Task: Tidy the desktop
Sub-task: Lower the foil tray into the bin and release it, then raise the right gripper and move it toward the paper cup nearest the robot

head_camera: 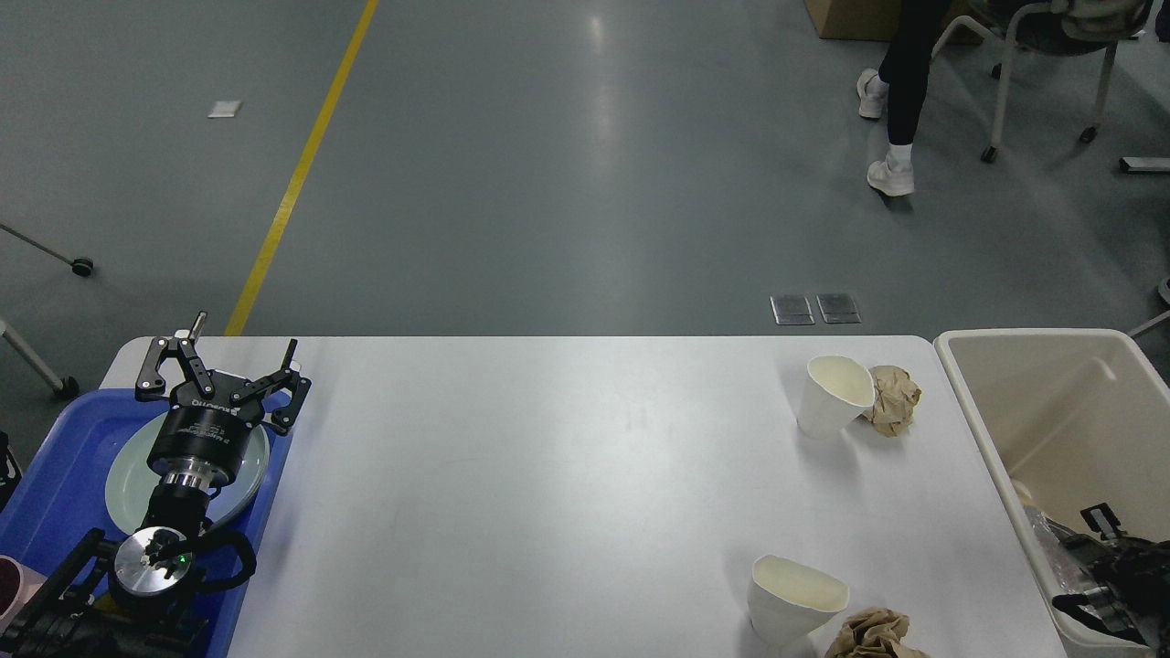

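At the lower left of the frame, the left end effector [222,368] is matte black with 2 linkage fingers, a cylindrical body bearing small white lettering, a silver ring below it, a round silver joint cap with a green light, and a black cable loop. At the lower right edge, the right end effector [1101,567] shows as dark black parts only.

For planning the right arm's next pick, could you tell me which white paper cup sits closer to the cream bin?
The far white paper cup, beside the crumpled brown paper ball near the desktop's back edge.

Desktop [567,475] bears cups [834,396], paper wads [894,399]; tray [55,475].
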